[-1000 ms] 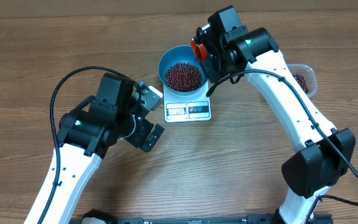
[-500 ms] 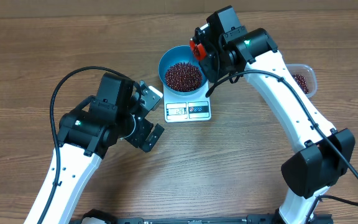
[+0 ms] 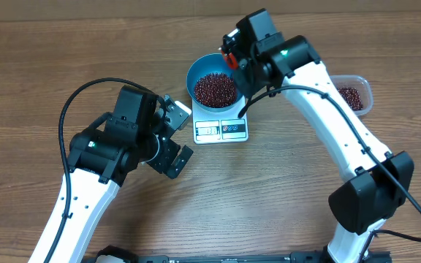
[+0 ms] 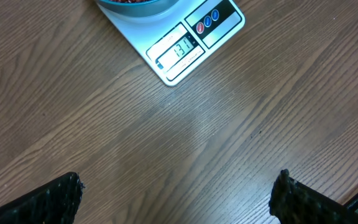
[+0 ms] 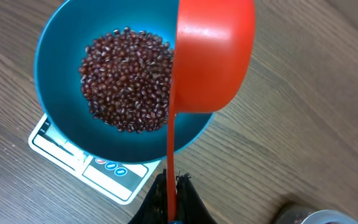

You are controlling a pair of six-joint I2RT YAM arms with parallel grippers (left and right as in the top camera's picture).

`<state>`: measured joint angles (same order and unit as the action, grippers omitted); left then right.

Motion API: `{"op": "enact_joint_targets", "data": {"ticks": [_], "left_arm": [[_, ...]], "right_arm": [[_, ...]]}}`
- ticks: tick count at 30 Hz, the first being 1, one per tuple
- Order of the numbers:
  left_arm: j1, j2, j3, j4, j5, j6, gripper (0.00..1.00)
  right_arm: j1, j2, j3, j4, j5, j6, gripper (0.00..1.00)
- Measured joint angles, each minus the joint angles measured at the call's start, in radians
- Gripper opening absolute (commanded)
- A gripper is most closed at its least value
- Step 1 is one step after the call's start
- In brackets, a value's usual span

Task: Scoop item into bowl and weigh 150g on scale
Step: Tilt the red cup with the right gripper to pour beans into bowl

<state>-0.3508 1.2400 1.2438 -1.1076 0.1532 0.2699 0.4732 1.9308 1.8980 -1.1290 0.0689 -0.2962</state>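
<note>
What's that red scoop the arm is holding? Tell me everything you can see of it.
The scoop is orange-red, smooth and plastic-looking: a round cup on a long thin handle. The right gripper is shut on the handle's end. The cup is rolled onto its side, mouth toward the beans in the blue bowl, above its rim. Its inside is hidden.

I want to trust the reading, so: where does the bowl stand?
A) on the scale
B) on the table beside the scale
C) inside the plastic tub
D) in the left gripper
A: the bowl sits on the scale, whose front panel sticks out from under it.
</note>
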Motion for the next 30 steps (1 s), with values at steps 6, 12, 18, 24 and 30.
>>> {"op": "enact_joint_targets", "data": {"ticks": [6, 12, 18, 24, 30], "left_arm": [[0.0, 0.0, 0.0, 0.0, 0.0, 0.0, 1.0], [0.0, 0.0, 0.0, 0.0, 0.0, 0.0, 1.0], [0.0, 0.0, 0.0, 0.0, 0.0, 0.0, 1.0], [0.0, 0.0, 0.0, 0.0, 0.0, 0.0, 1.0], [0.0, 0.0, 0.0, 0.0, 0.0, 0.0, 1.0]], "right_arm": [[0.069, 0.0, 0.0, 0.037, 0.091, -0.019, 0.04], [0.082, 0.0, 0.0, 0.019, 0.132, -0.02, 0.04], [0.1, 0.0, 0.0, 0.02, 0.198, -0.021, 0.04], [0.101, 0.0, 0.0, 0.014, 0.188, -0.003, 0.04], [0.047, -0.002, 0.037, -0.128, 0.172, 0.067, 0.04]]}}
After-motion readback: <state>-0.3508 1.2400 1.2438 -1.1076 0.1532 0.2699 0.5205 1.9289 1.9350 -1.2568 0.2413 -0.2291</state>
